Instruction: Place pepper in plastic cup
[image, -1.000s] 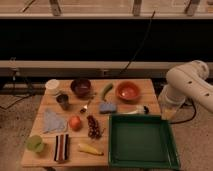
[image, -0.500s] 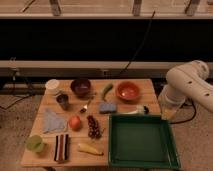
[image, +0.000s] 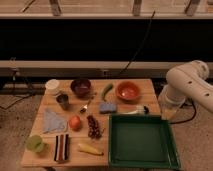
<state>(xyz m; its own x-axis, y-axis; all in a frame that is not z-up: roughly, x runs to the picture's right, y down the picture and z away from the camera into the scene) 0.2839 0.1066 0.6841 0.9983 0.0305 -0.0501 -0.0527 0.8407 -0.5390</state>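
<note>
Off the right edge of the table (image: 150, 86), beside the middle of that edge, my gripper (image: 169, 107) hangs under my white arm (image: 192, 84), jaws wide and holding nothing. It touches none of the objects.

Nearest to it, just to the left as the camera sees it, lie a pale-handled brush (image: 138, 111) and the far-right corner of the green tray (image: 142, 141), which fills the near right part of the table. Left of the gripper and slightly farther back sits 1 orange bowl (image: 128, 91). The pepper (image: 107, 91) lies just left of that bowl, flat on the wood, with a blue sponge (image: 107, 107) just in front of it. Farther left are a dark bowl (image: 81, 87), a dark metal cup (image: 63, 101) and a white cup (image: 52, 86). The plastic cup (image: 35, 143) stands farthest from the gripper, upright at the near-left corner, well apart from the pepper, beside a striped object (image: 61, 147).
</note>
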